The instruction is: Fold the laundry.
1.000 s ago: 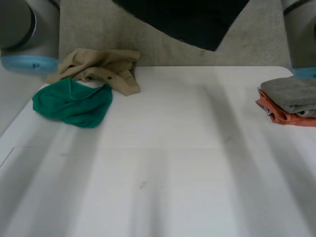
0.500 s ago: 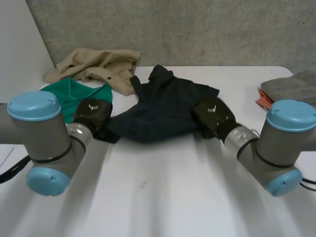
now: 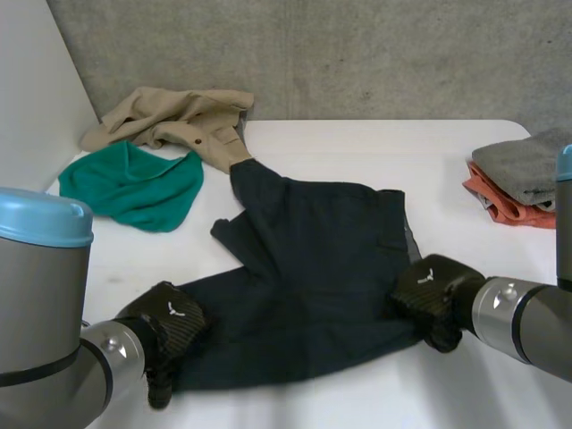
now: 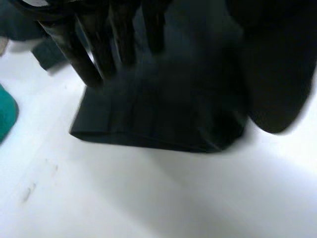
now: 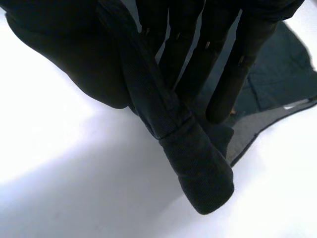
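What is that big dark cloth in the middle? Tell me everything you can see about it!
The dark garment is navy-black woven cloth, spread mostly flat on the white table, with a few wrinkles. A narrow part stretches away to the tan cloth. A paler grey inside shows along one edge. The left hand is at its near left corner. The right hand pinches its near right edge between thumb and fingers.

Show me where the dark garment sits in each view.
Head view: dark garment spread mid-table, between left hand and right hand.
Left wrist view: its folded edge lies under the left hand.
Right wrist view: a fold is pinched in the right hand.
Shared landmark: the white table.
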Tool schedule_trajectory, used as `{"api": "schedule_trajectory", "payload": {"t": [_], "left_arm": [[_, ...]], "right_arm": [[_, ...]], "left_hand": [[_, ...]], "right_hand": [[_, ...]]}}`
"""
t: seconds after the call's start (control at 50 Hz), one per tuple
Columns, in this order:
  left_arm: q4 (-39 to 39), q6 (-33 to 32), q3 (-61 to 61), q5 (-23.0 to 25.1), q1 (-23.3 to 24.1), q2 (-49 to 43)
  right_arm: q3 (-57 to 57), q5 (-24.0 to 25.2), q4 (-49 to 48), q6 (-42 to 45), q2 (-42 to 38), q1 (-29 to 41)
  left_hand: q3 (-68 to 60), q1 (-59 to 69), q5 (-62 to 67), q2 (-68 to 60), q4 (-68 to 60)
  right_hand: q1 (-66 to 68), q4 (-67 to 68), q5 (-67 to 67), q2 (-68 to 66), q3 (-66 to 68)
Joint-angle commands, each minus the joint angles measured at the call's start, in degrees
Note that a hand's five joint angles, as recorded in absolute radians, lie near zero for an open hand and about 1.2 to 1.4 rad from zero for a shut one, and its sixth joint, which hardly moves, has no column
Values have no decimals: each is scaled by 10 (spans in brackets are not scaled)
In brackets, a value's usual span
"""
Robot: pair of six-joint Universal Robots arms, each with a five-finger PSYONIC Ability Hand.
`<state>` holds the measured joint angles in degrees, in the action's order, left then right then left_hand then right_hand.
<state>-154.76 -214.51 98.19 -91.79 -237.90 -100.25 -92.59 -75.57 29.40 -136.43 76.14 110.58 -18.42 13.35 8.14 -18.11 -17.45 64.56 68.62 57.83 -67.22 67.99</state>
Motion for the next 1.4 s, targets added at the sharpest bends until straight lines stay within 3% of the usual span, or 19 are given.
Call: {"api": "schedule_trajectory", "payload": {"t": [0.02, 0.18, 0.26, 0.38, 0.62, 0.74, 0.88, 1.0, 1.1, 1.22, 1.26, 1.3, 1.4], "left_arm": [[-77, 18, -56, 6, -19, 9], [-187, 15, -148, 83, -72, -105], [-194, 14, -213, 128, -81, -188], [-180, 6, -312, 152, -85, -303], [-173, -6, -454, 142, -70, -424], [-158, -36, -497, 84, -54, -453], [-157, -57, -498, 36, -47, -450], [-158, -67, -471, -66, -47, -402], [-138, -123, -434, -173, -43, -375], [-128, -172, -412, -198, -34, -375], [-128, -167, -409, -190, -32, -372], [-125, -154, -406, -181, -29, -361], [-124, -102, -385, -178, -35, -304]], "right_arm": [[-32, 8, -36, 4, 0, -3], [-68, 9, -102, -25, 3, 0], [-80, 8, -118, -32, 4, 4], [-92, 8, -133, -38, 3, 4], [-117, 9, -164, -43, 8, 4], [-130, 9, -174, -43, 11, 2], [-140, 10, -189, -44, 15, -3], [-140, 10, -191, -44, 15, -5], [-140, 10, -189, -44, 15, 3], [-137, 4, -183, -48, 19, 29], [-134, 4, -183, -51, 22, 34], [-131, 4, -183, -56, 27, 40], [-122, 4, -185, -70, 33, 51]], "left_hand": [[84, -33, -81, 81, 74], [61, -10, -58, 58, 51], [-44, 94, 46, -47, -53], [-136, 187, 139, -139, -146], [-251, 302, 254, -254, -261], [-493, 544, 496, -496, -503], [-616, 667, 619, -619, -626], [-616, 667, 619, -619, -626], [-616, 667, 619, -619, -626], [-604, 655, 607, -607, -614], [-308, 359, 311, -311, -318], [84, -33, -81, 81, 74], [84, -33, -81, 81, 74]], "right_hand": [[154, 114, 122, -128, 120], [154, 114, 122, -128, 120], [154, 114, 122, -128, 120], [154, 114, 122, -128, 120], [154, 114, 122, -128, 120], [154, 114, 122, -128, 120], [154, 114, 122, -128, 120], [154, 114, 122, -128, 120], [154, 114, 122, -128, 120], [154, 114, 122, -128, 120], [154, 114, 122, -128, 120], [154, 114, 122, -128, 120], [154, 114, 122, -128, 120]]}}
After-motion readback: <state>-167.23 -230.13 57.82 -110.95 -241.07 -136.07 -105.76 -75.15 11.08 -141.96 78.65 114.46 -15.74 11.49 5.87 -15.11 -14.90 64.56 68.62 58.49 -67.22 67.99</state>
